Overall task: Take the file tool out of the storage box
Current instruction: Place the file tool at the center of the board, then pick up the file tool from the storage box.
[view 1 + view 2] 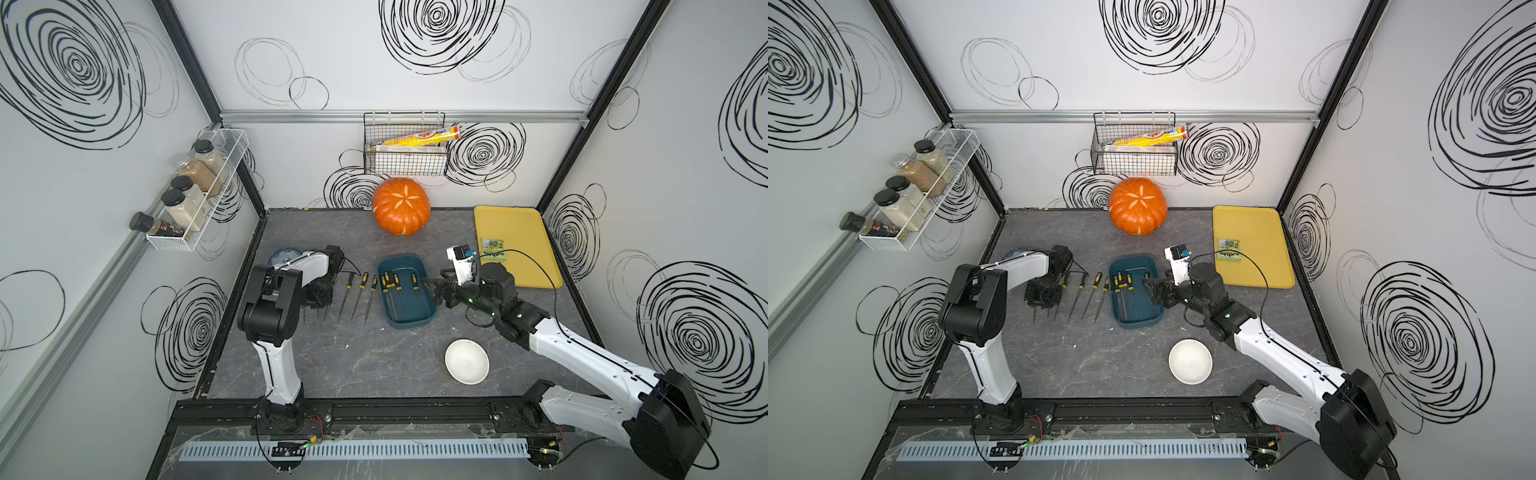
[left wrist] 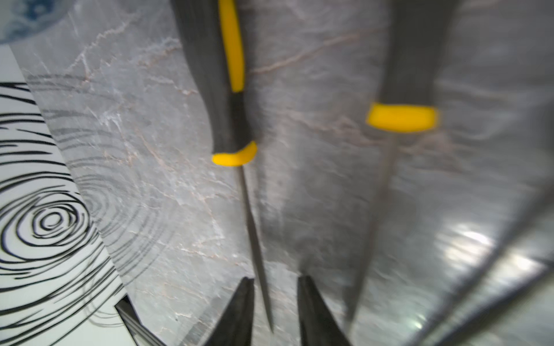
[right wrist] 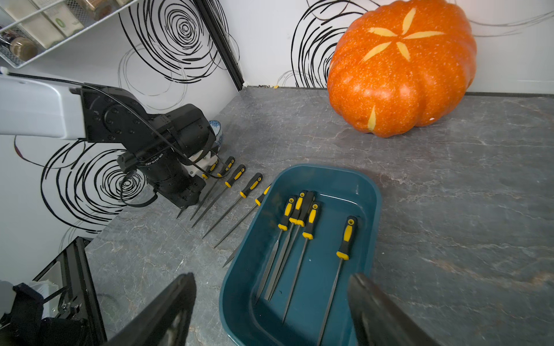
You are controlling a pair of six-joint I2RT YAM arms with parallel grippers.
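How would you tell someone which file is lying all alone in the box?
Find the big orange pumpkin, then the teal box in front of it. Inside, most files lie bunched together; this file lies apart, alone on the side toward the yellow tray.

Bright even light, soft shadows, left wrist view motion-blurred (glare on tabletop (image 2: pixel 467 248)), wide-angle edge bending

- Storage box (image 3: pixel 367 206) below the right gripper (image 3: pixel 271 278): dark teal.
- Files (image 3: pixel 346 239) inside: black-and-yellow handles.
- Pumpkin (image 3: pixel 401 69) beyond it: orange, pale petal pattern.
- Table (image 3: pixel 449 194): grey, veined.
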